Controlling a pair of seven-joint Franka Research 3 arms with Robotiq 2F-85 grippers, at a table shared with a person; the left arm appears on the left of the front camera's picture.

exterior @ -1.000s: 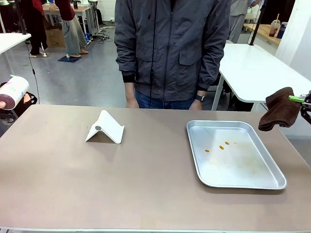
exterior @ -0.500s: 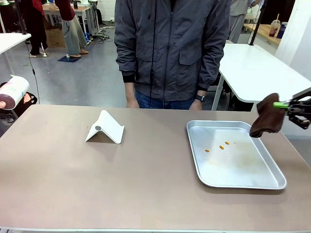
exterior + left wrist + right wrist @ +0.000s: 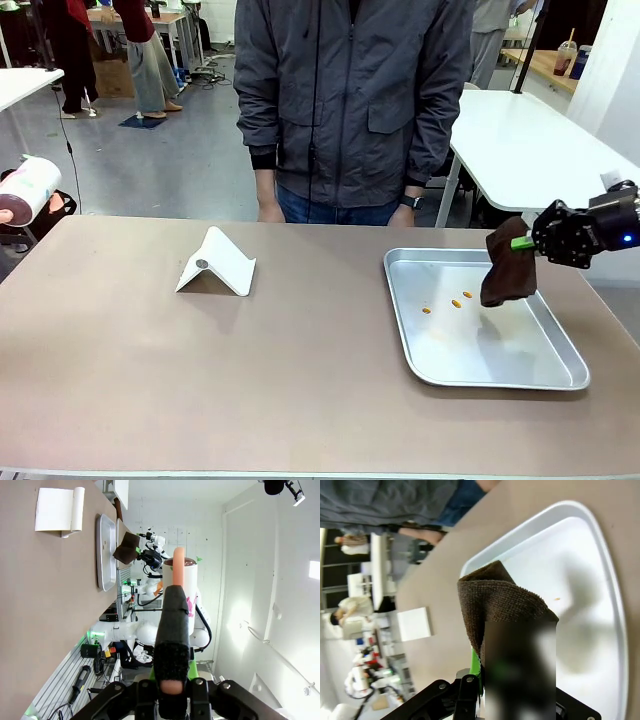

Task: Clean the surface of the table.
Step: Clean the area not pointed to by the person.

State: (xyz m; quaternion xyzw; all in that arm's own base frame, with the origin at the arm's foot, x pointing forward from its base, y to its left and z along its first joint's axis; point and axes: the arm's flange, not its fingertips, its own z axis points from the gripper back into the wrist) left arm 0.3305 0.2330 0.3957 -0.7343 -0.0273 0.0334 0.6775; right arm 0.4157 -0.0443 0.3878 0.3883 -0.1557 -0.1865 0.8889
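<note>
The brownish-tan table [image 3: 300, 370] stretches across the front view. My right gripper [image 3: 520, 243] is shut on a dark brown cloth [image 3: 505, 270], which hangs just over the far right part of the silver tray [image 3: 560, 372]. The same cloth [image 3: 495, 600] fills the middle of the right wrist view, above the tray's floor [image 3: 600, 630]. My left gripper [image 3: 175, 587] is shut on a white cup with pink print [image 3: 189, 595], held off the table's left end. That cup [image 3: 28, 188] pokes in at the left edge of the front view.
A few small orange crumbs [image 3: 456, 302] lie in the tray. A white folded stand [image 3: 217, 263] sits on the table's far left half. A person in a grey jacket [image 3: 350, 100] stands at the far edge, hands down.
My right gripper has carried the brown cloth leftwards and down, from beyond the table's right edge to over the tray. The left arm and cup have stayed still.
</note>
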